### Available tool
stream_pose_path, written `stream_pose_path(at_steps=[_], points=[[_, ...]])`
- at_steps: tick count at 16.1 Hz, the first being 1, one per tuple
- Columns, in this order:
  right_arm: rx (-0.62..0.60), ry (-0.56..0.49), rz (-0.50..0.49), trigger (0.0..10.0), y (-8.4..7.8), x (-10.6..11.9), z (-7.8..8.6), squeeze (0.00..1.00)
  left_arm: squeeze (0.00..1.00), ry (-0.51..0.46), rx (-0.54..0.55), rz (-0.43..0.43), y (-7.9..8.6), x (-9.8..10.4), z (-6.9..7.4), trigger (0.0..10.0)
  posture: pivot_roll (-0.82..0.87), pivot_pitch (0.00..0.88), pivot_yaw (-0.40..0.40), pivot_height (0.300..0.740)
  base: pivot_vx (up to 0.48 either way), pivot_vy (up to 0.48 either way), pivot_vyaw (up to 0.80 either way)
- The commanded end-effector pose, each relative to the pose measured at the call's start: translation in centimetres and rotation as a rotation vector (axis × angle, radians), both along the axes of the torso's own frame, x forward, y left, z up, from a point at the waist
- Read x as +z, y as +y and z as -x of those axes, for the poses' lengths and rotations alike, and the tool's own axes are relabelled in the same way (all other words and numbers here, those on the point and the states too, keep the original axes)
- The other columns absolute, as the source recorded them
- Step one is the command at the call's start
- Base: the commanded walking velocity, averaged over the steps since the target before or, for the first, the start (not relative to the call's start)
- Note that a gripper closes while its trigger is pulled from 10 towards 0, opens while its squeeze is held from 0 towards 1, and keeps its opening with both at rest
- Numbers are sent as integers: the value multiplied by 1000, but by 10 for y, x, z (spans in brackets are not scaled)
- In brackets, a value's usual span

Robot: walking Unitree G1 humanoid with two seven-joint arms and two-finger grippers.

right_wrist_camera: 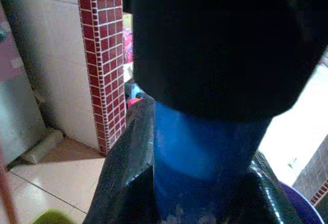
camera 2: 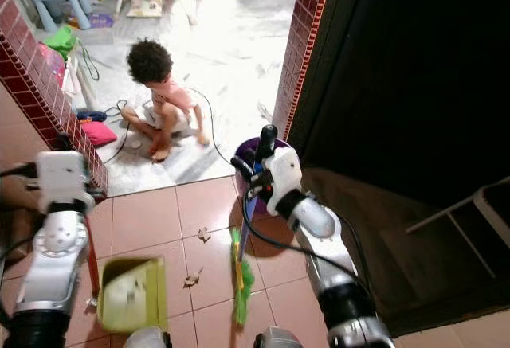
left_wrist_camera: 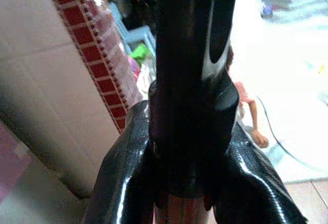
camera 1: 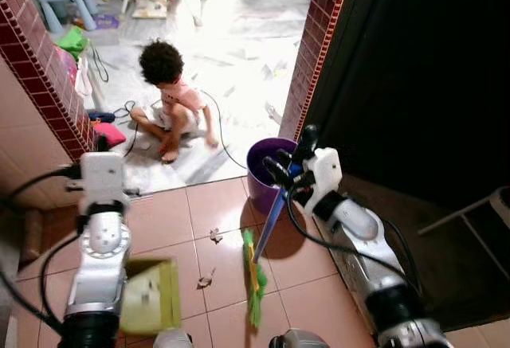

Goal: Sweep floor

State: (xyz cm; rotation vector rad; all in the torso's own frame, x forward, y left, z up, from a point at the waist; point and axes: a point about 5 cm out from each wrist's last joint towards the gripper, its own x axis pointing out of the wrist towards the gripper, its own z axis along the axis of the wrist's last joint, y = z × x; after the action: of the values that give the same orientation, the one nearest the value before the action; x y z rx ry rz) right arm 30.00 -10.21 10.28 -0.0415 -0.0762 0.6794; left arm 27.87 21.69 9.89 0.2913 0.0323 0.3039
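Observation:
My right gripper (camera 1: 287, 171) is shut on the blue handle (camera 1: 271, 220) of a broom. The broom's green bristles (camera 1: 255, 284) rest on the pink floor tiles. In the right wrist view the black fingers (right_wrist_camera: 128, 172) clamp the blue handle (right_wrist_camera: 200, 152) under its black end cap. My left gripper (left_wrist_camera: 192, 183) is shut on the dark handle (left_wrist_camera: 189, 80) of a yellow-green dustpan (camera 1: 147, 296), which sits low by my left arm. Two dry leaf scraps (camera 1: 215, 236) (camera 1: 205, 280) lie on the tiles between the dustpan and the broom.
A purple bucket (camera 1: 259, 173) stands behind the broom at the doorway. A child (camera 1: 171, 97) sits on the pale floor beyond, among cables (camera 1: 223, 137). Red brick pillars (camera 1: 40, 69) (camera 1: 319, 45) frame the opening. A dark panel (camera 1: 414, 77) and a white rack (camera 1: 478, 213) are on the right.

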Motion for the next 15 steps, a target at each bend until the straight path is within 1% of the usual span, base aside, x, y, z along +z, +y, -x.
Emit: stream_pose_path(at_steps=[1,2,3,4,6,7,9,10,12,13,15], points=[[-37,-48,31,10000,-7,8,-11,0,0,-29,-54,-68,-10,7,-8,10000,-75,85,-66,740,0,0,0],[-35,-65,56,10000,-6,9,-14,0,0,-36,-73,-67,-15,7,-11,10000,-73,85,-72,740,0,0,0],[-36,-67,59,10000,-7,10,-18,0,0,-47,-107,-69,-21,7,-15,10000,-71,83,-80,740,0,0,0],[-37,-64,55,10000,-7,11,-19,0,0,-52,-122,-59,-24,7,-17,10000,-71,83,-83,740,0,0,0],[-44,-70,68,10000,-8,10,-22,0,0,-34,-115,40,-29,0,-19,10000,-73,80,-91,740,0,0,0],[-53,-70,72,10000,-9,8,-23,0,0,-39,-127,73,-34,-2,-18,10000,-76,80,-95,740,0,0,0],[-53,-75,81,10000,-6,5,-23,0,0,-55,-139,68,-43,-2,-17,10000,-75,78,-95,740,0,0,0],[-53,-77,77,10000,-4,4,-24,0,0,-73,-155,64,-48,-2,-19,10000,-77,78,-92,740,0,0,0],[-52,-73,71,10000,-1,2,-23,0,0,-62,-163,76,-51,-5,-22,10000,-80,76,-87,740,0,0,0],[-44,-63,55,10000,2,0,-22,0,0,-59,-173,116,-53,-6,-24,10000,-82,72,-86,740,0,0,0],[-14,-31,0,10000,11,-2,-20,0,0,-50,-204,137,-60,-7,-29,10000,-82,65,-80,740,0,0,0]])
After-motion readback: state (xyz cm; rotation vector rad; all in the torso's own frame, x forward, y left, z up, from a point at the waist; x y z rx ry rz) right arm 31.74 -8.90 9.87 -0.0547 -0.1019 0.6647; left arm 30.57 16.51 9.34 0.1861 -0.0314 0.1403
